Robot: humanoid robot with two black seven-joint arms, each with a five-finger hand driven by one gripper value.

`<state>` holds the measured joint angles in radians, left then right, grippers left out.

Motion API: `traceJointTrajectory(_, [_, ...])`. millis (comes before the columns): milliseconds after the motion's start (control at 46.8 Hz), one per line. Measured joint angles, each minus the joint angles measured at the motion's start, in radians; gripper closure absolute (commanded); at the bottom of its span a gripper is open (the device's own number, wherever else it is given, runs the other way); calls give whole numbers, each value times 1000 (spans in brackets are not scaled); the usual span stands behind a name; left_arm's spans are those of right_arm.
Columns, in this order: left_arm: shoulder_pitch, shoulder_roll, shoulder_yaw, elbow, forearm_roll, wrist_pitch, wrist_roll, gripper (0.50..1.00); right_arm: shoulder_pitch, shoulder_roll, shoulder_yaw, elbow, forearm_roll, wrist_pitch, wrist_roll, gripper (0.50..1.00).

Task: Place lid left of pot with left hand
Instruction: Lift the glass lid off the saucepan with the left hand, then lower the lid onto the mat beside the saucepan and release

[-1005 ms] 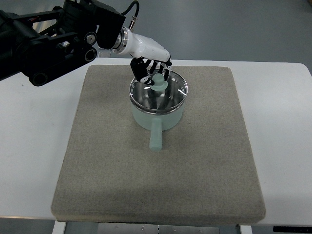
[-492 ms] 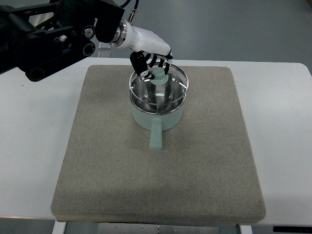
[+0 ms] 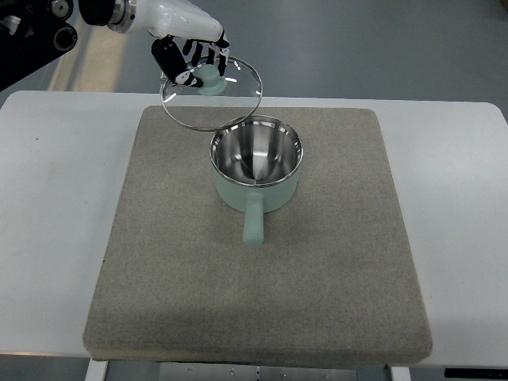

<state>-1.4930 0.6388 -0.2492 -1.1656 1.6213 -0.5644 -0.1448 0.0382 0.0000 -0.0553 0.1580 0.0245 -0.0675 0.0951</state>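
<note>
Grey mat bears open pot; left hand grips lid aloft.

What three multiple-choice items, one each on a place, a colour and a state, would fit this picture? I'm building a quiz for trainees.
1. Where is the lid?
A. on the pot
B. held up, behind and left of the pot
C. flat on the mat

2. What colour is the pot outside?
A. red
B. black
C. pale green

3. What is the left hand doing?
A. gripping the lid's knob
B. hanging open
C. holding the pot handle

Answers: 1 B, the lid is tilted above the mat's far edge; 2 C, its wall and handle are pale green; 3 A, the fingers wrap the knob.
</note>
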Motion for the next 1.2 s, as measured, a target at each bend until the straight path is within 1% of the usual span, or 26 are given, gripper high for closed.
traceJointTrajectory(214, [64,104,-25,-27,7,0,-34,1000,0,0,0,0,0,0,0,579])
traceJointTrajectory(278, [115,129,-62,-53,10,0,-38,1000,-1,0,0,0,0,0,0,579])
traceJointTrajectory(364, [195,138,-115,-69,18,0,-38,1000,0,0,0,0,0,0,0,579])
traceJointTrajectory(513, [301,137,-164,-71,101,2,-38,1000,0,0,0,0,0,0,0,579])
traceJointTrajectory(663, [380,131,-218,-68,149,25,-39,1000,-1,0,0,0,0,0,0,579])
traceJointTrajectory(791, [398,120,-222,-60,182,33,-39,1000,0,0,0,0,0,0,0,579])
traceJointTrajectory(1091, [451,43,-231,-19,211,35,-37,1000,0,0,0,0,0,0,0,579])
traceJointTrajectory(1198, [467,35,-236,-11,230,39,-36,1000,0,0,0,0,0,0,0,579])
